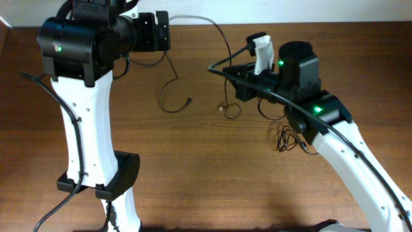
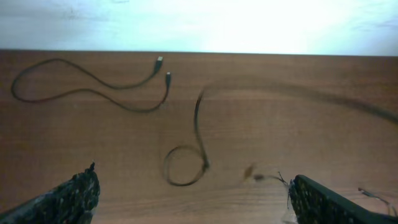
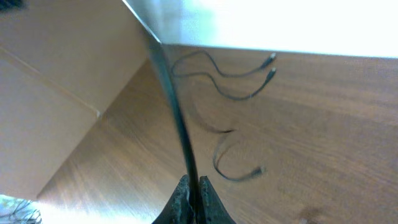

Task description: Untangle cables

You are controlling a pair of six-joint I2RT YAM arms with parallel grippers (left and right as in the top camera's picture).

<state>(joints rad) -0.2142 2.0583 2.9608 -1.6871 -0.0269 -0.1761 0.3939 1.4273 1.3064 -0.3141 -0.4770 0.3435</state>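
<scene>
Surface: brown wood point(image 1: 212, 187), far edge blurred.
Left end effector point(image 2: 193, 196): fingers wide apart, tips in view.
Right end effector point(image 3: 193, 186): pinching slack cable point(image 3: 176, 115).
Other cables point(image 1: 161, 102): loose, one motion-blurred.

White plastic arm links point(image 1: 87, 116), bulky black joint housings point(image 1: 77, 38), small green indicator lights point(image 1: 59, 48), thick black cables point(image 1: 78, 138) running alongside.

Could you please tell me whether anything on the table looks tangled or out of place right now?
Yes. A small bunched knot of thin cable lies beside the right arm, not yet untangled. The right gripper is shut on another cable, curving loosely away from its fingers.
</scene>
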